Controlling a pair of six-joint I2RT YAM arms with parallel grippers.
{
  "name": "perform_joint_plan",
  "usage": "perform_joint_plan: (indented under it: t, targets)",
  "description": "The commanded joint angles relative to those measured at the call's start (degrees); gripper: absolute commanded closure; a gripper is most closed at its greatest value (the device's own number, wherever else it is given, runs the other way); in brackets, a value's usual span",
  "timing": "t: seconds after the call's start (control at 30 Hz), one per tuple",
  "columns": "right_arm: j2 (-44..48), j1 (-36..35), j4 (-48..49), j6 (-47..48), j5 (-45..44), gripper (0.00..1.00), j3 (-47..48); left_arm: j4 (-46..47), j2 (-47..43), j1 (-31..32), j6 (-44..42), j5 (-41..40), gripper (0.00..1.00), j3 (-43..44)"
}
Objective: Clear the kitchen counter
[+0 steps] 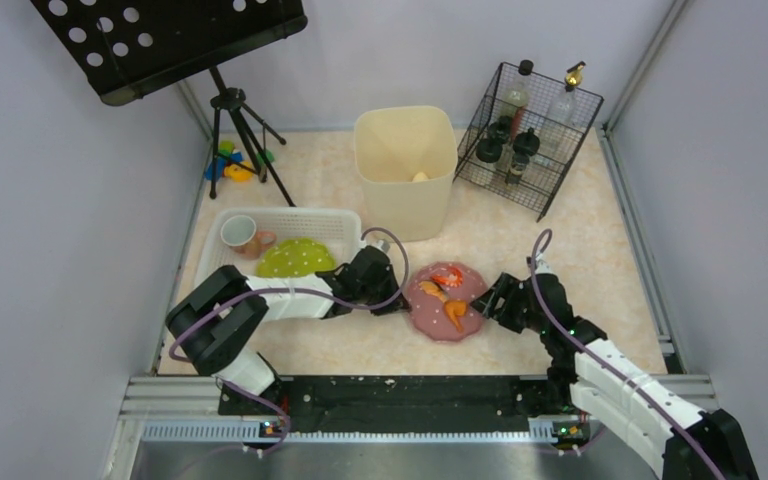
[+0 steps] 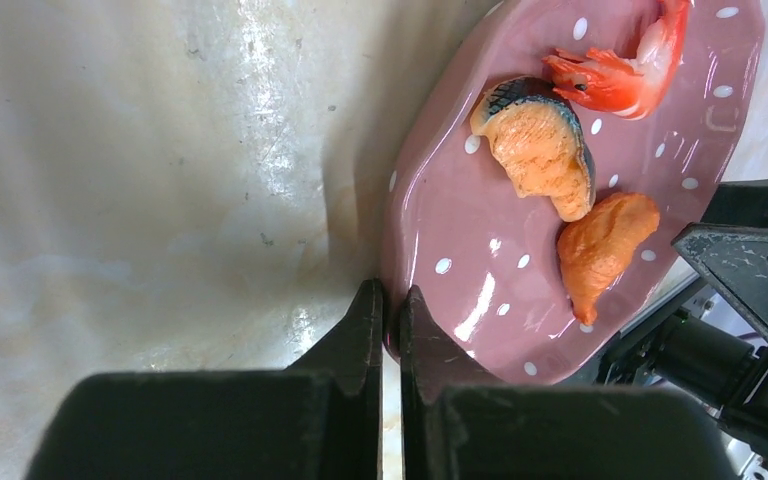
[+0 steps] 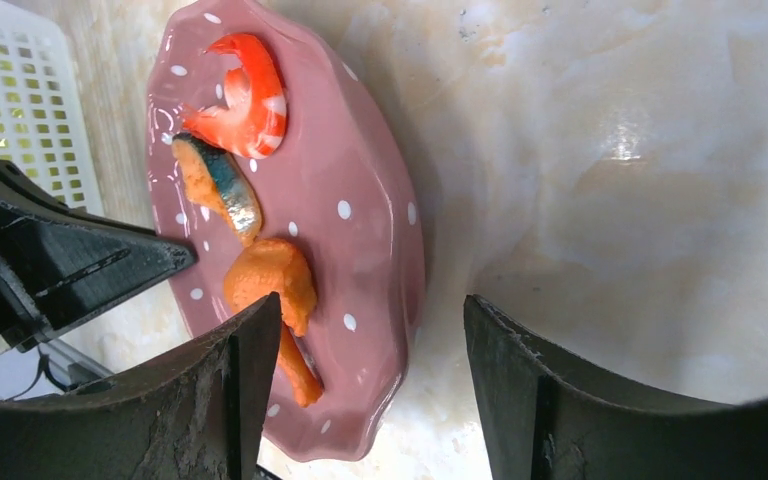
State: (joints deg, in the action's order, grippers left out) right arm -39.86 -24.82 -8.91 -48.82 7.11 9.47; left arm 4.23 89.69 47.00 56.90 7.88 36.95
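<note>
1. The worktop (image 1: 580, 270), glossy beige-pink marble, fills the floor between grey walls.
2. Near the middle of its near edge sits a pink dotted plate (image 2: 480, 270). It carries a shrimp (image 2: 625, 75), a piece of fish (image 2: 540, 145) and an orange lump of food (image 2: 600, 245), all loose.
3. The left fingers (image 1: 400, 298) are almost fully closed, pinching the plate's left rim.
4. The right fingers (image 1: 484, 300) are spread wide around the opposite rim and grip nothing.
5. Further out, a white basket (image 1: 290, 218) by the left edge holds a cup and a green dish. A cream bin (image 1: 405, 175) stands toward the far edge, and a wire rack (image 1: 550, 150) of bottles fills the far right corner.
6. Likely risks:
   - The glazed rim could slip from a one-sided pinch.
   - If only one side rises, the plate would tilt and the food could slide onto the worktop.
   - The right fingers could nudge the orange lump as they close.
</note>
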Motion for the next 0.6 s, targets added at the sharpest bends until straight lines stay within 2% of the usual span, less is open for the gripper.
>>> perform_joint_plan:
  t: [0.0, 0.27, 0.57]
  targets:
    - [0.9, 0.5, 1.6, -2.0, 2.4, 0.33, -2.5, -5.9, 0.9, -0.4, -0.1, -3.8, 1.00, -4.2]
    - [4.1, 0.5, 3.8, -5.6, 2.6, 0.33, -6.9, 0.0, 3.4, -0.7, 0.9, -2.1, 1.00, -7.0]
    - [3.3, 0.5, 14.3, -11.0, 1.6, 0.34, -12.1, 4.0, 4.5, -0.8, 1.2, -0.7, 1.00, -9.5]
